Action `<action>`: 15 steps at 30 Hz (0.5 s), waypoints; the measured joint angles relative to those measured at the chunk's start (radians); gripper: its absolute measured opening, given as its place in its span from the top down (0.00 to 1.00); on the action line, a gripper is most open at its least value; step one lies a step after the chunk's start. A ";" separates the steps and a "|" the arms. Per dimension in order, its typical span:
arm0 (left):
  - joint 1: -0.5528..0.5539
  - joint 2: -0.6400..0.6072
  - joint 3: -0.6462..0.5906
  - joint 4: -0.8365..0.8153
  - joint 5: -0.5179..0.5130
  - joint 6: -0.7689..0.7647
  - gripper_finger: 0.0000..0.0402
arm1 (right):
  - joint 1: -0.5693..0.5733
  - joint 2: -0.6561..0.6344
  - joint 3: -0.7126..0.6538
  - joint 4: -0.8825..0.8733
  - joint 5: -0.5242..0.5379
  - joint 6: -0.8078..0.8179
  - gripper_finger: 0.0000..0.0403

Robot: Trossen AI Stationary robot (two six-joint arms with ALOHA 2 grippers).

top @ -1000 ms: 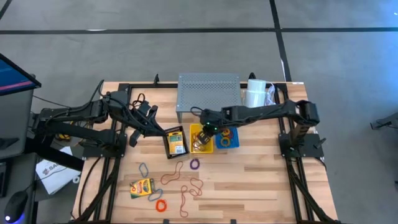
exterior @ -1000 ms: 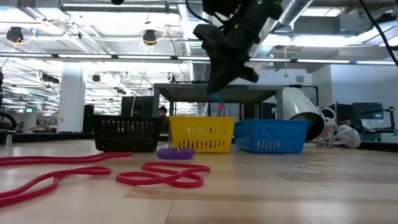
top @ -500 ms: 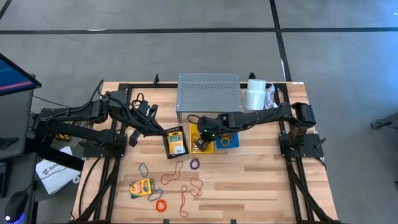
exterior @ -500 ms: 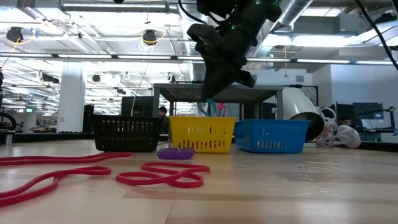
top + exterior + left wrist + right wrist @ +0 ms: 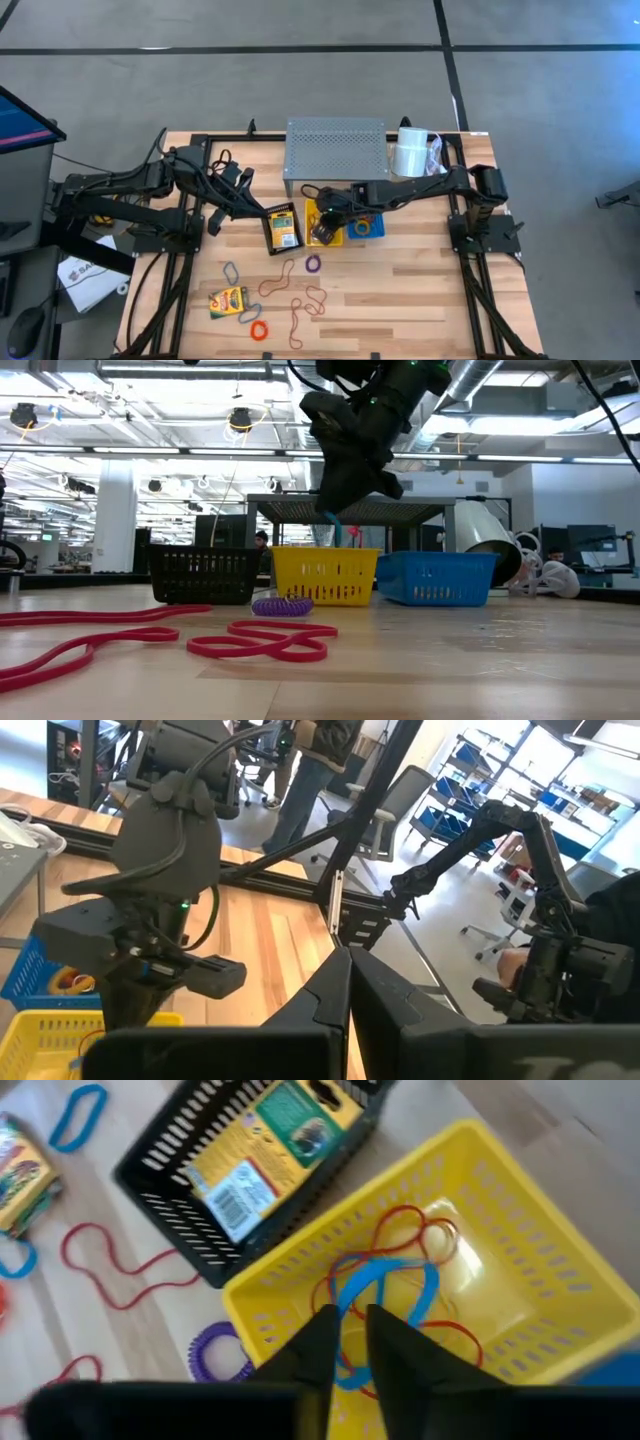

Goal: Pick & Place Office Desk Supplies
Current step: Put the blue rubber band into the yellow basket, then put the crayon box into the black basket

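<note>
- Nearest the front edge: a crayon box (image 5: 228,300) flat on the table, long axis across it, slightly tilted; beside it red loops (image 5: 305,300) and an orange loop (image 5: 260,330).
- Farther in: a purple band (image 5: 313,264), just before the baskets.
- In the black basket (image 5: 267,232): a second crayon box (image 5: 283,230), long axis front to back.
- Beside this basket: left gripper (image 5: 343,955), fingers together, nothing held.
- Over the yellow basket (image 5: 325,575): right gripper (image 5: 322,230), fingers a little apart, covering part of it; a blue band (image 5: 350,1295) hangs lengthwise down inside.
- Just beside: blue basket (image 5: 435,578).
- Behind: grey riser (image 5: 335,150), white roll (image 5: 408,155).
</note>
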 joint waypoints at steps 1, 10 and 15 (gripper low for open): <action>0.000 0.000 0.000 0.000 0.000 -0.001 0.99 | 0.002 0.000 0.000 0.009 -0.001 -0.003 0.80; 0.000 0.000 0.000 0.000 0.003 -0.001 0.99 | 0.002 0.000 0.000 0.008 -0.002 0.085 0.46; 0.000 0.000 0.000 -0.001 0.003 -0.002 0.99 | -0.021 0.000 0.000 -0.011 0.003 0.135 0.46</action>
